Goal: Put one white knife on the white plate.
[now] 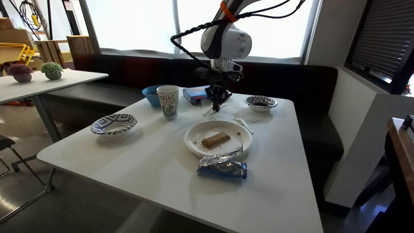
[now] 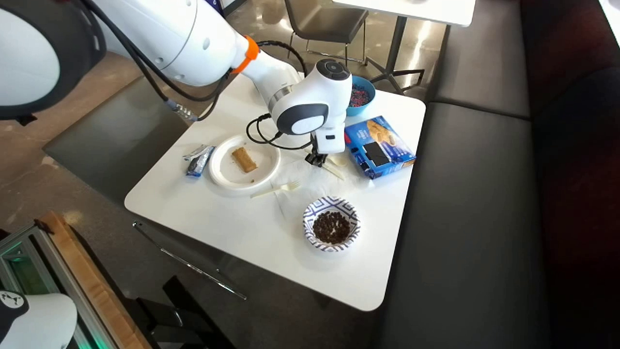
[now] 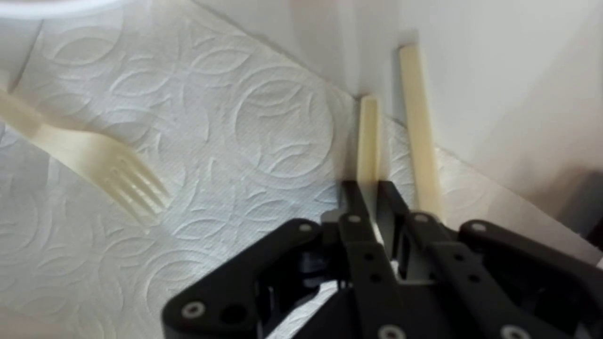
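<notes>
1. the gripper [image 3: 370, 189] pinches the handle of a pale knife [image 3: 369, 136], with a fingertip close against each side.
2. in the wrist view the handle's end pokes out ahead of the fingertips, at the edge of a paper napkin [image 3: 198, 188]; i cannot tell whether the knife is lifted off it.
3. in an exterior view more of the knife shows beyond the gripper, on the side away from the plate [image 2: 265, 161].
4. a second pale handle [image 3: 420, 127] lies just beside the knife, outside the grip.
5. the plate stands apart from gripper and knife in both exterior views, with a brown bar [image 1: 216, 140] on it.
6. a fork [image 2: 276, 189] lies just beside the plate, and left of the fingers in the wrist view.
7. a torn wrapper [image 1: 223, 167] sits at the plate's rim, and a blue box [image 2: 380, 145] is near the gripper.
</notes>
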